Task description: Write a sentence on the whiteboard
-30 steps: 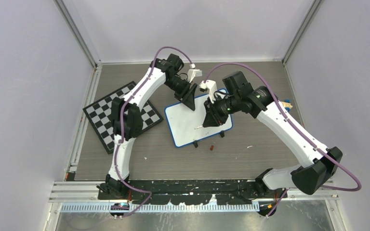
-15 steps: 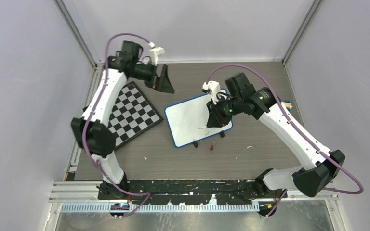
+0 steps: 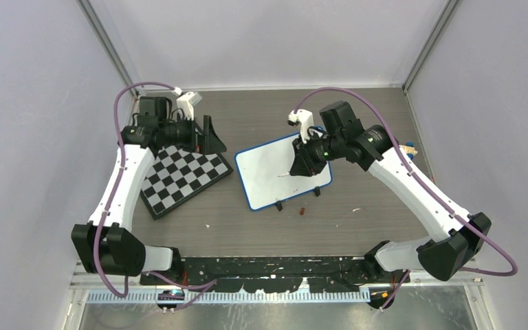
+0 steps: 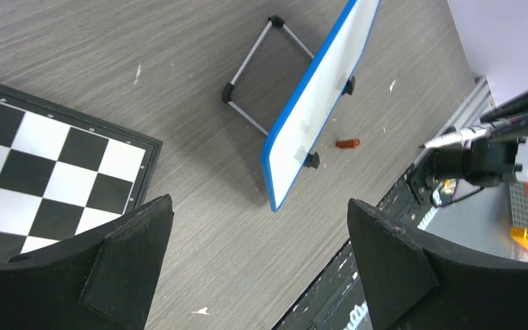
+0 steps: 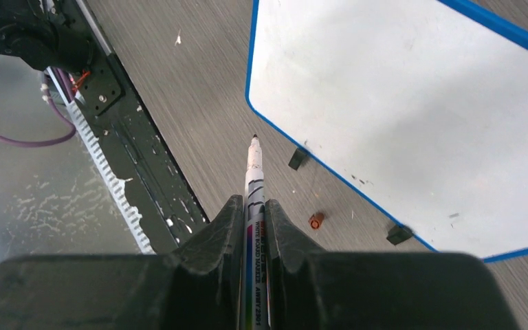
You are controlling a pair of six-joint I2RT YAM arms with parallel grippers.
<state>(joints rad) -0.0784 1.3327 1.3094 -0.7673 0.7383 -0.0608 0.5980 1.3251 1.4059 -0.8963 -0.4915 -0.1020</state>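
Observation:
The whiteboard (image 3: 268, 172) has a blue frame and stands tilted on black feet at the table's middle. Its white face (image 5: 399, 103) carries only faint smudges; a sentence is not in view. My right gripper (image 3: 302, 163) hovers over the board's right part, shut on a whiteboard marker (image 5: 254, 172) that points down, its tip off the board's near edge in the right wrist view. My left gripper (image 3: 210, 136) is open and holds nothing, off to the left above the chessboard's far corner. The left wrist view catches the whiteboard (image 4: 316, 96) edge-on.
A black-and-white chessboard (image 3: 182, 175) lies left of the whiteboard. A small brown-red marker cap (image 3: 303, 210) rests on the table in front of the board. The board's wire stand (image 4: 261, 75) juts behind it. A black rail (image 3: 268, 265) runs along the near edge.
My left arm has swung from the whiteboard's far edge to the left, over the chessboard, and its jaws have opened wide. The right gripper with the marker has barely shifted.

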